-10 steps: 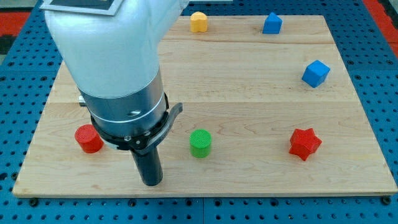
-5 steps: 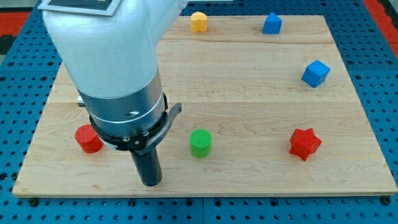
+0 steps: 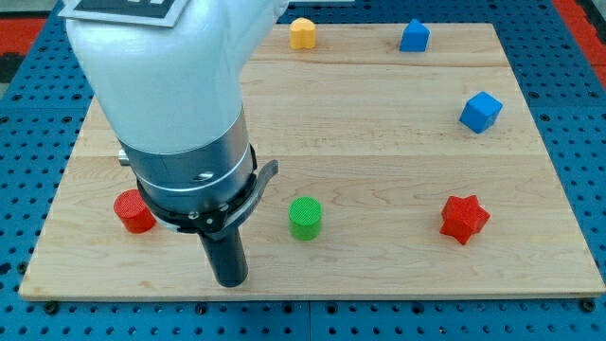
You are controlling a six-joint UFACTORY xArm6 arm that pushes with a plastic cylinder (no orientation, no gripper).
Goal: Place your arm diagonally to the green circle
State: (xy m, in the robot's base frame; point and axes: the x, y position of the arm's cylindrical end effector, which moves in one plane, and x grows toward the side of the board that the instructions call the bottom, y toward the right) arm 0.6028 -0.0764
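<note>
The green circle (image 3: 305, 217), a short green cylinder, stands on the wooden board (image 3: 379, 142) a little below its middle. My tip (image 3: 231, 280) rests on the board down and to the left of the green circle, apart from it by about a block's width. The arm's large white and grey body rises from the tip toward the view's top left and hides that part of the board.
A red cylinder (image 3: 133, 212) sits left of the arm, partly hidden. A red star (image 3: 464, 219) lies at the right. A blue cube (image 3: 481, 112) is at the right edge. A blue block (image 3: 414, 36) and a yellow block (image 3: 302, 33) sit along the top.
The arm has shifted very slightly; my tip stays down-left of the green circle. No block has moved.
</note>
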